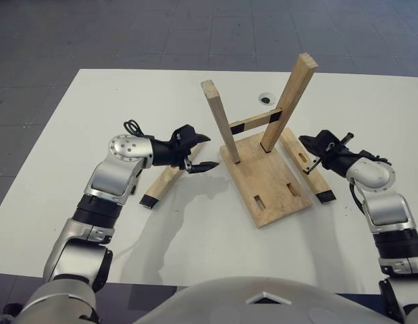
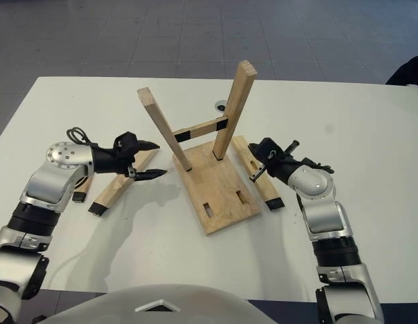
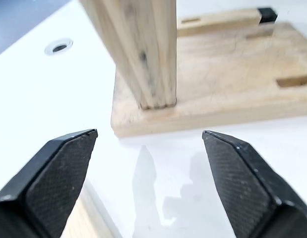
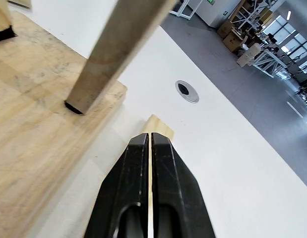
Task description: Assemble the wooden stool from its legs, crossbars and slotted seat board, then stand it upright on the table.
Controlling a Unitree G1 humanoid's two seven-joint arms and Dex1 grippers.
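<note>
Two empty slots point(image 1: 259, 201) sit in the near end of the slotted seat board point(image 1: 279, 177), which lies flat on the white surface point(image 1: 195, 243), turned at an angle to its edges. A broad stretch of bare surface lies between the board's near corner and the surface's front edge.

On the robot's left, a loose leg point(image 1: 165, 181) with a black tip lies flat, apart from the board. The left end effector point(image 1: 211, 151) hovers over its far end with its fingers spread wide. It points at the board's far left corner, and a strip of bare surface separates it from the board's edge.

On the right, a second loose leg point(image 1: 308, 169) lies just beside the board's right edge. The right end effector point(image 4: 149, 138) hangs over it with its fingers pressed together, gripping nothing; contact with the wood cannot be told.

Farther off, two upright legs point(image 1: 219, 121) stand at the board's far end, leaning apart and joined by a crossbar point(image 1: 254, 122) with black ends. Behind them a round grommet hole point(image 1: 266, 98) is set in the surface, with more bare white reaching to the far edge.
</note>
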